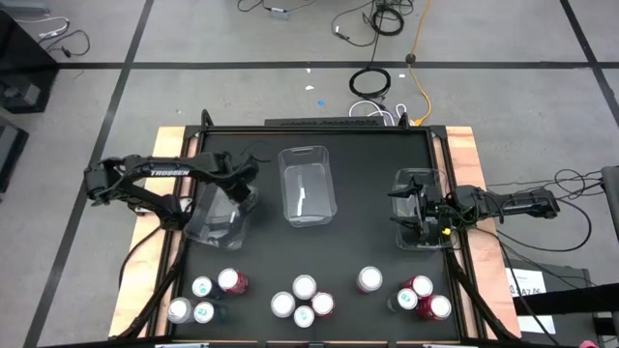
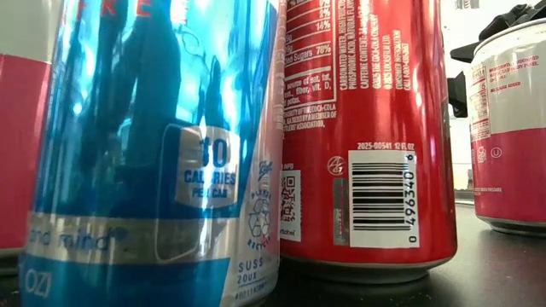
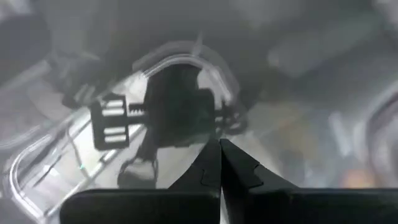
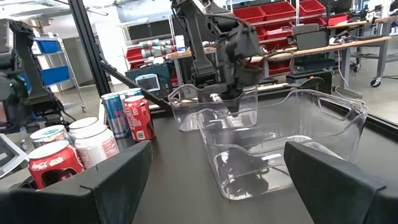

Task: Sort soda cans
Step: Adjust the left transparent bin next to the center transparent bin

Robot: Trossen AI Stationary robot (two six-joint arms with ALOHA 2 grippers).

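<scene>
Several soda cans stand upright in clusters along the table's near edge: silver-blue and red ones at the left [image 1: 203, 295], a middle cluster [image 1: 303, 302], and red ones at the right [image 1: 421, 295]. The low view shows a silver-blue can [image 2: 145, 153] and a red can [image 2: 367, 128] close up. My left gripper [image 1: 240, 188] points down over the far right corner of the left clear bin [image 1: 215, 220]. Its fingers are shut [image 3: 221, 163] on the bin's thin rim. My right gripper [image 1: 401, 198] waits level at the right, open [image 4: 214, 180] and holding nothing.
Three clear plastic bins sit across the table's middle: left, centre [image 1: 308, 184] and right [image 1: 422, 217]. The right wrist view shows a bin [image 4: 280, 143] ahead of my right fingers, with cans [image 4: 93, 146] beside it. Bare black tabletop [image 1: 319, 251] lies between the bins and the cans.
</scene>
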